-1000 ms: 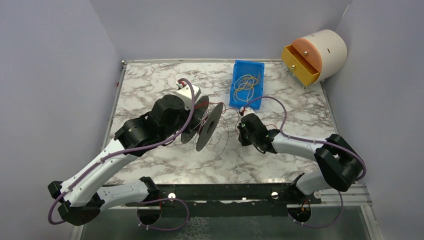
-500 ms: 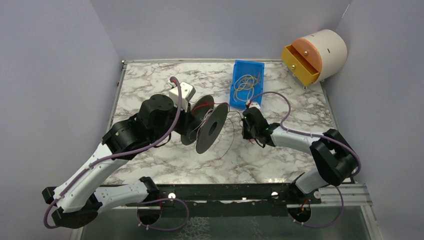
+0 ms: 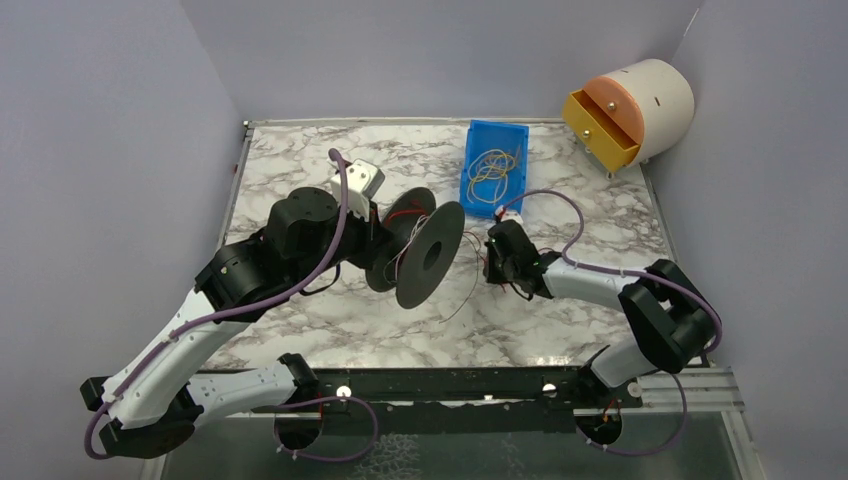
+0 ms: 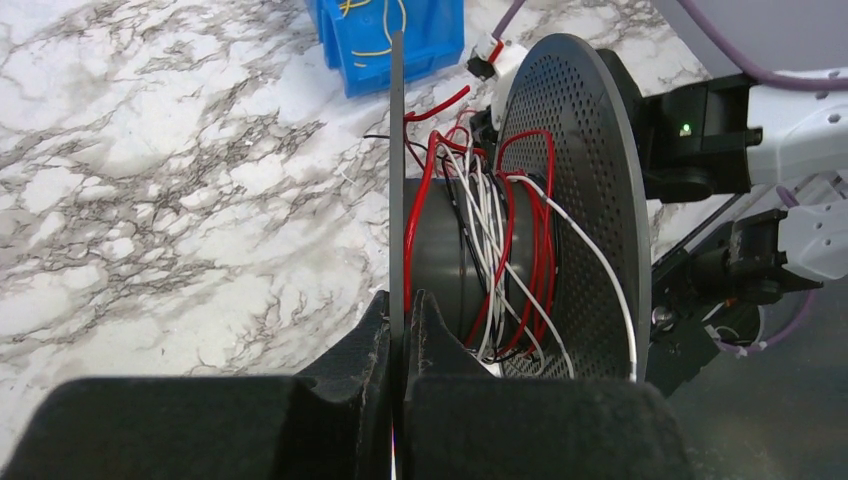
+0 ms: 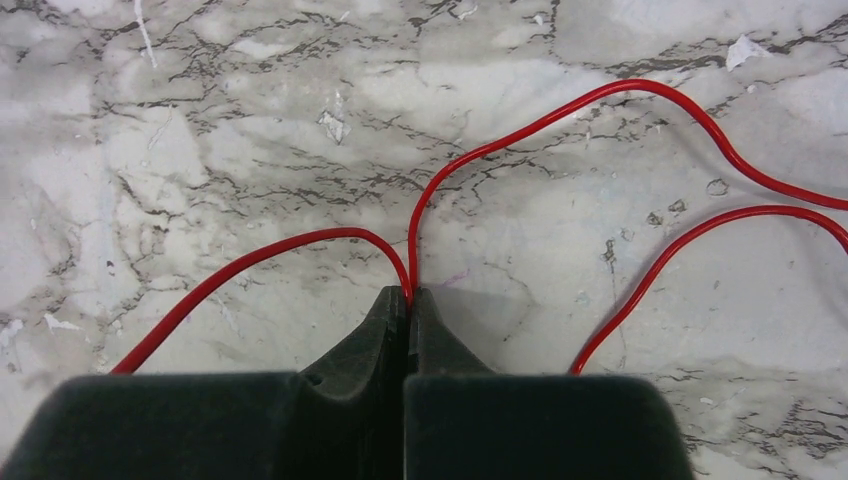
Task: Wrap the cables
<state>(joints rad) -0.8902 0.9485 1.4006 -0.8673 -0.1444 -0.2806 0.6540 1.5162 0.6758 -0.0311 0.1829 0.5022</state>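
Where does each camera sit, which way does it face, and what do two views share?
Top external: above and behind the arm bases, looking down on the table; both arms and the spool show.
Left wrist: on that wrist, looks along the left pincer, shut on the spool's flange, at wound cables; the right arm shows beyond.
Right wrist: on that wrist, looks down at the table past the right pincer, shut on a red cable.
Shared: top and left wrist both show the spool and blue bin.
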